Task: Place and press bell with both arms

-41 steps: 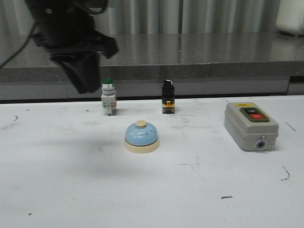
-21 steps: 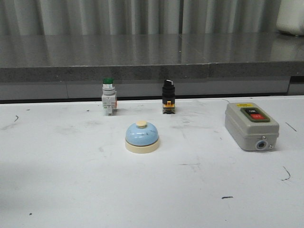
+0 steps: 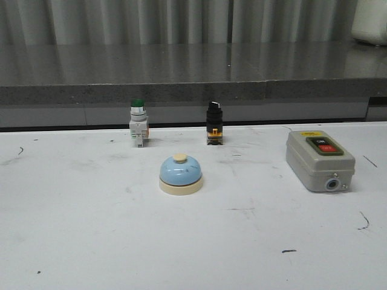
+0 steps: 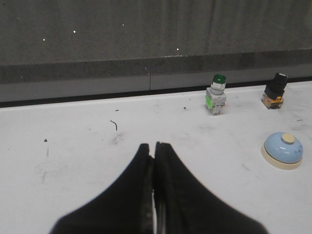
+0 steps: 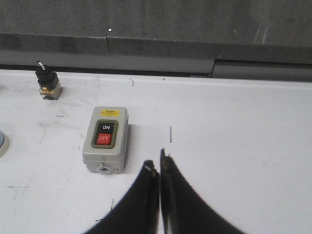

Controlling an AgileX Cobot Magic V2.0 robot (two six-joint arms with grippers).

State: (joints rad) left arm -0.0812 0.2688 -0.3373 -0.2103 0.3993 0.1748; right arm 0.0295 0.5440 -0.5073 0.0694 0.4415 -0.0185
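The bell (image 3: 181,174) stands upright on the white table (image 3: 91,229), approx. in the middle, in front of the green-capped pushbutton (image 3: 138,130) and the black selector switch (image 3: 213,122). Grey switch box (image 3: 318,159) is well apart, to the right. Left gripper (image 4: 154,148) is clenched, holds nothing, over bare table. Right gripper (image 5: 157,166) also clenched w/o anything, near the switch box.

Sitting on the scuffed white counter (image 3: 78,241): a green-capped pushbutton (image 3: 138,122), a black selector switch (image 3: 213,122) beside it, and a grey ON/OFF switch box (image 3: 318,160) off right.
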